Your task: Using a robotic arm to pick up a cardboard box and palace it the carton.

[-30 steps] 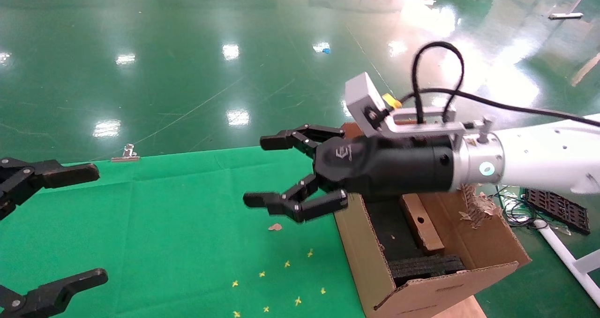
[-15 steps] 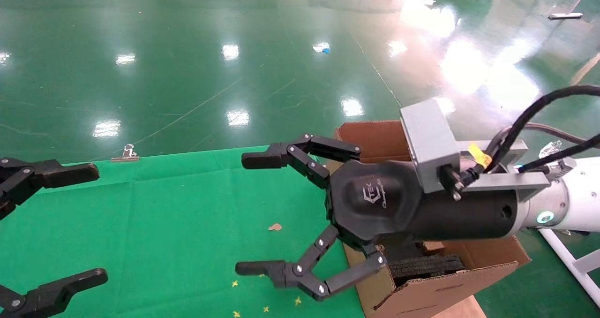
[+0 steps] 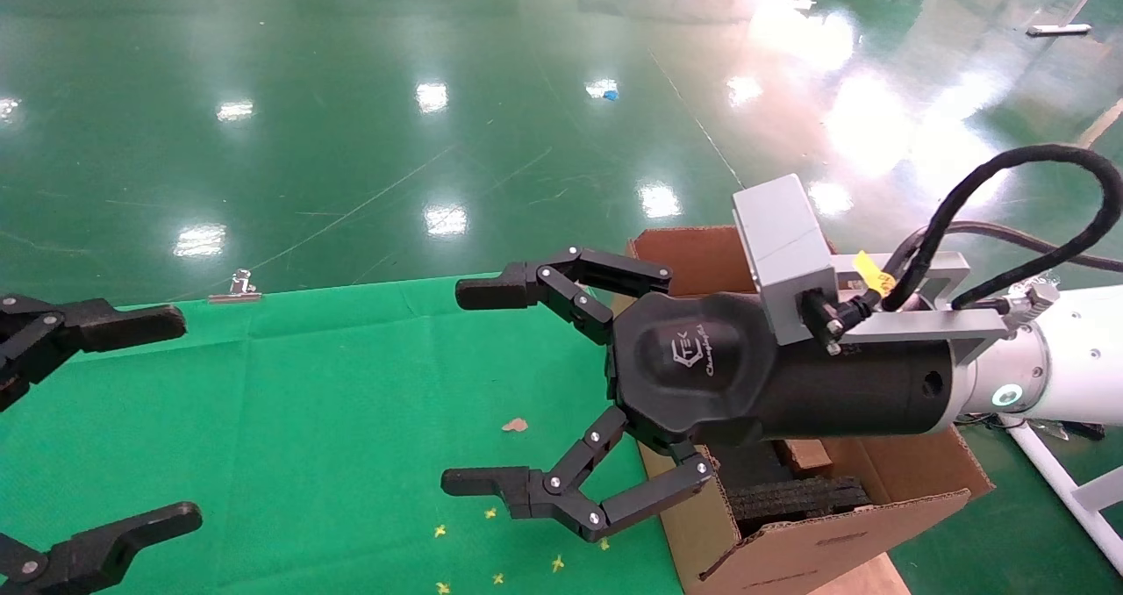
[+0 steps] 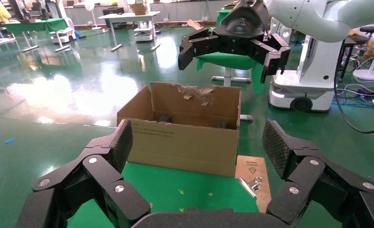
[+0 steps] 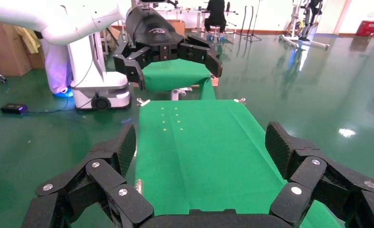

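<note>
- The carton [image 3: 790,542], a large tan corrugated one, stands at the lower right of the head view, at the right edge of the green surface [image 3: 289,437]. Its near flap leans outward, and a reddish-brown inner wall shows behind the arm.
- Inside it lies a black foam block [image 3: 798,496]. Just above that, a small reddish-brown piece of the cardboard box [image 3: 803,456] peeks out below the right hand's body; the rest of it is hidden, so I cannot tell how it sits.
- In the left wrist view the carton [image 4: 185,137] shows a torn, ragged rear flap and dark foam pieces low inside. A thin brown board with a metal clip lies on the surface just beside it.
- The robotic arm [image 3: 1070,367] comes in from the right of the head view, white, with a green ring light, a looped black cable and a grey camera block on top.
- Its right hand [image 3: 482,389] hangs over the surface just left of the carton, fingers spread wide apart and holding nothing.
- The left hand [image 3: 167,415] sits at the lower left edge of the head view, its fingers also spread apart and empty.
- Small yellow marks and a scrap of cardboard dot the surface under the right hand.
</note>
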Controlling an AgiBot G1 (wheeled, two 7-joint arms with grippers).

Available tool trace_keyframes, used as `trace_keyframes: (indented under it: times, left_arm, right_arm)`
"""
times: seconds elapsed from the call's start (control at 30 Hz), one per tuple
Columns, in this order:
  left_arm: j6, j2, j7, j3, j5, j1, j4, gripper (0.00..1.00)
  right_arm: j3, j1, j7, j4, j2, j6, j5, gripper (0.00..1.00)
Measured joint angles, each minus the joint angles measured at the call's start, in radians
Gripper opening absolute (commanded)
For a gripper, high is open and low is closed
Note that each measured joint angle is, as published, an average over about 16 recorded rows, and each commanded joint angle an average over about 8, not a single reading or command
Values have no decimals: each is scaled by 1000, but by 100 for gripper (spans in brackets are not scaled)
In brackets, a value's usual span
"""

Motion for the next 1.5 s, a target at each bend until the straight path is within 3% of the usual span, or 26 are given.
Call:
trace_keyframes:
  times: [1.5]
  left_arm:
    - [0,0,0,0,0,0,0,100]
  right_arm:
    - [-20,18,6,-16,-3,5,-10,100]
